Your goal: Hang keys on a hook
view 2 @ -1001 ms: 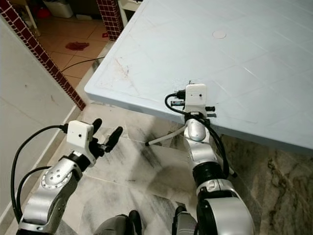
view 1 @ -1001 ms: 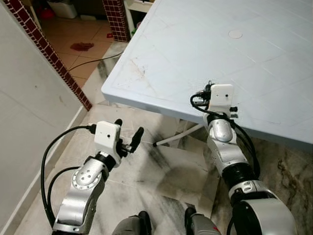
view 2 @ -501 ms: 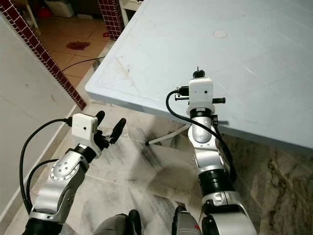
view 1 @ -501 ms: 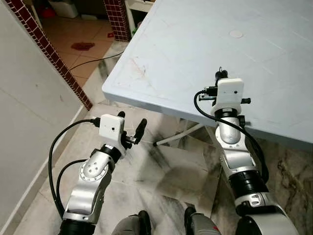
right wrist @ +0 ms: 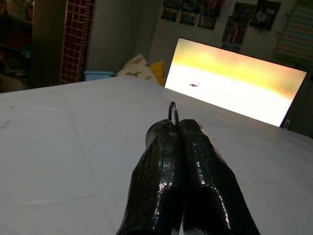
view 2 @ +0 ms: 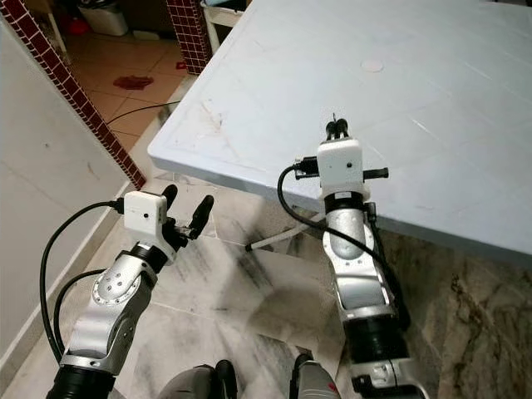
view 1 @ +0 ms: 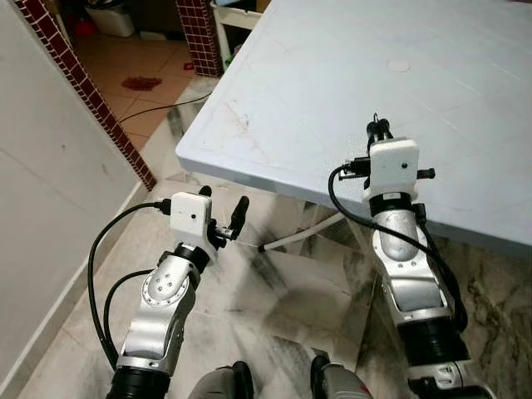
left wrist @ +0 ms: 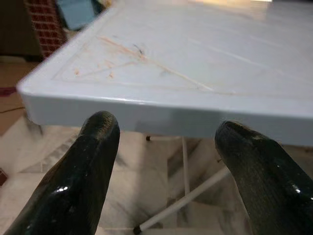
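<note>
While your right gripper (right wrist: pixel 178 128) sits above the near part of the pale blue plastic table (view 1: pixel 316 75), its two black fingers (right wrist: pixel 161 166) are pressed together with a thin dark ring (right wrist: pixel 173 112) poking out between the tips. That ring looks like the key ring; you cannot make out any keys hanging from it, since the fingers hide whatever is below. From the head camera you see the right wrist camera box (view 1: pixel 394 165) over the table's near edge, with the fingertips just beyond it, pointing toward the far side.

Your left gripper (view 1: pixel 221 208) hangs lower, off the table's near-left corner and above the marble floor (view 1: pixel 274 291). Its fingers (left wrist: pixel 93 147) are spread well apart and nothing is between them. They point at the table's edge; the scratched, rust-streaked corner patch (view 1: pixel 237 125) lies just past them.

Under the table you can see a white leg (view 1: pixel 291 238) slanting down to the floor. On the tabletop, far from the grippers, there is a small round cap (view 1: pixel 398 65). To your left runs a white wall (view 1: pixel 50 191) trimmed with dark red tiles (view 1: pixel 83 91); beyond it lies an orange tiled floor (view 1: pixel 150 62) with a black cable (view 1: pixel 162 105) crossing it.

In the right wrist view a bright screen (right wrist: pixel 234 83) glows past the table's far edge.
</note>
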